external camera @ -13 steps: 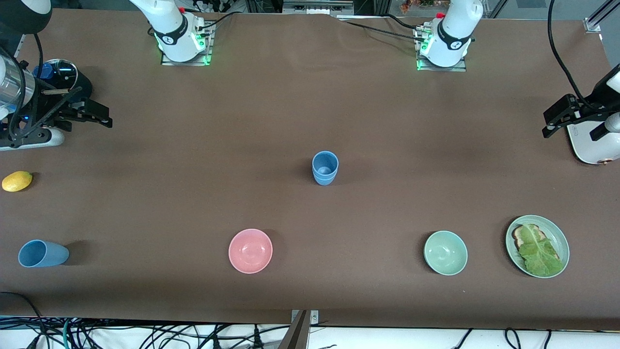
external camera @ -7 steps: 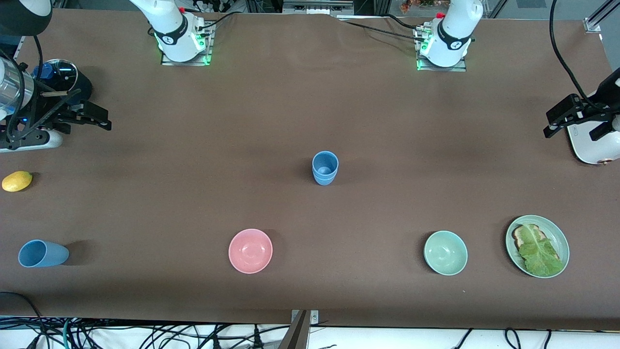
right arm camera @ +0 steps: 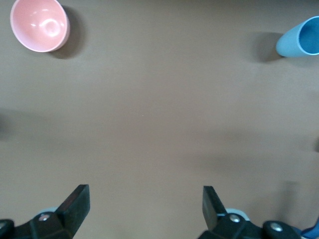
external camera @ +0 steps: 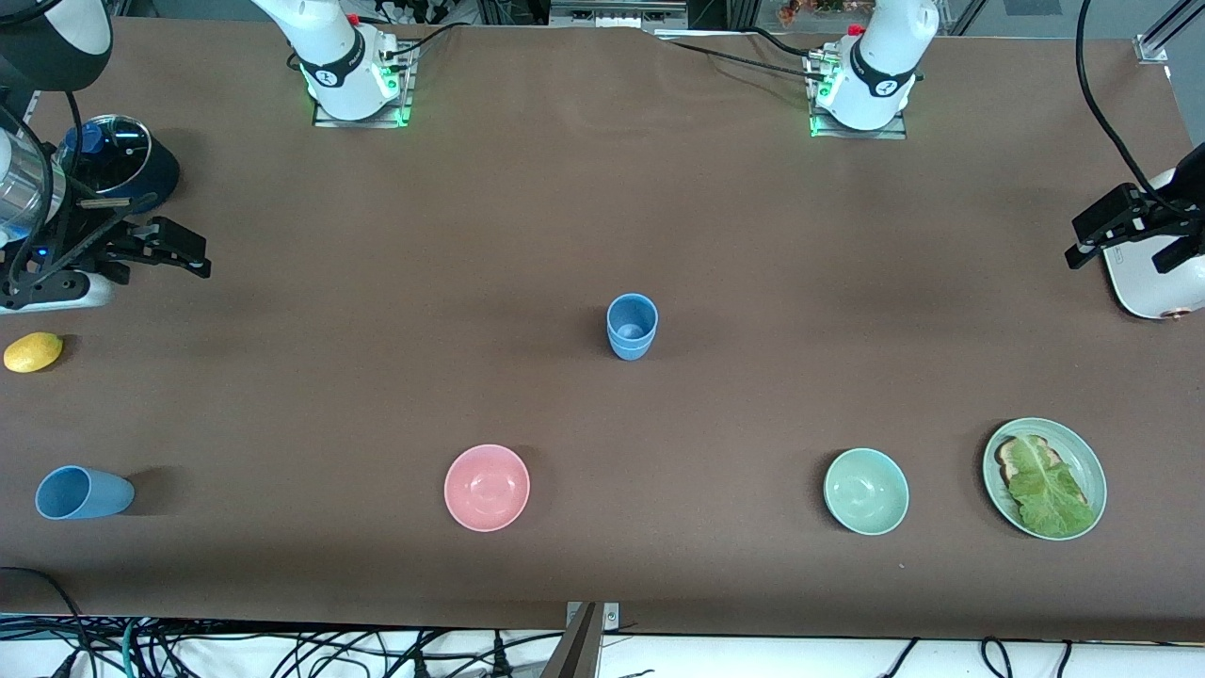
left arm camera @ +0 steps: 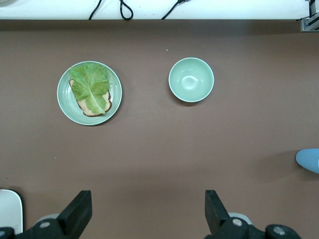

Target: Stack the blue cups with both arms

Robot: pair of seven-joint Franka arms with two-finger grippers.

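Note:
A blue cup stands upright at the table's middle, and a seam round its wall suggests one cup nested in another. A single blue cup sits near the front edge at the right arm's end, its mouth turned up. My right gripper hangs open and empty over bare table at the right arm's end. Open and empty too, my left gripper hovers at the left arm's end beside a white appliance. The middle cup's edge shows in the left wrist view.
A pink bowl, a pale green bowl and a green plate with bread and lettuce line the front. A lemon and a lidded dark pot sit near the right gripper. The white appliance sits at the other end.
The right gripper has drifted a little toward the front camera's side. The left gripper has slid slightly outward toward its end of the table. The cups have not moved.

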